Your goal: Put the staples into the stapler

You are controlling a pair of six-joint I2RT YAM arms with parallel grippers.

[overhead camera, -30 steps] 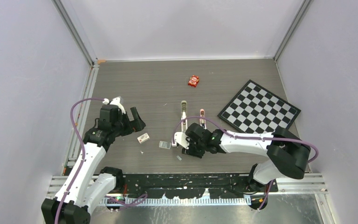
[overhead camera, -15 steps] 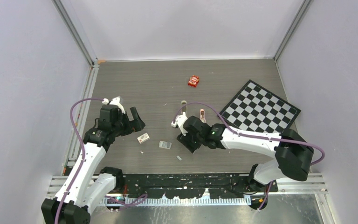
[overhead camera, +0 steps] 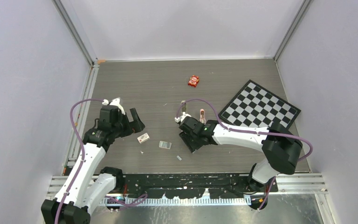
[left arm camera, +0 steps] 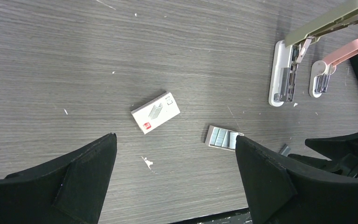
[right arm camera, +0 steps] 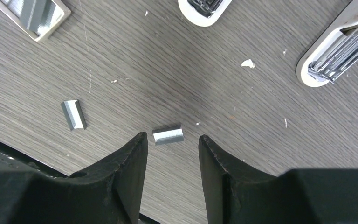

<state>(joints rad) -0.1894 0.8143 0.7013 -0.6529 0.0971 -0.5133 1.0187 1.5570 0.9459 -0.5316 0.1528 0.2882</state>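
The olive-grey stapler (overhead camera: pixel 183 105) lies open mid-table, partly hidden by my right arm. In the left wrist view its lid (left arm camera: pixel 324 23) is raised over the metal channel. A short staple strip (right arm camera: pixel 168 134) lies flat on the table just ahead of my right gripper (right arm camera: pixel 172 136), level with its fingertips. The right gripper is open with a narrow gap and holds nothing. A second strip (right arm camera: pixel 73 114) lies to its left and also shows in the top view (overhead camera: pixel 179 157). A tray of staple strips (left arm camera: pixel 223 138) lies nearby. My left gripper (left arm camera: pixel 175 137) is wide open and empty, above the table.
A white-and-red box (overhead camera: pixel 143 137) lies left of the tray. A pink-and-white stapler (overhead camera: pixel 202 113) lies right of the olive one. Two white stapler ends (right arm camera: pixel 205 7) show at the top of the right wrist view. A checkerboard (overhead camera: pixel 258 108) lies right and a red packet (overhead camera: pixel 194 80) far.
My right wrist has swung away from the near edge toward the staplers, and the gripper now points down beside the loose strips. The left arm has not moved.
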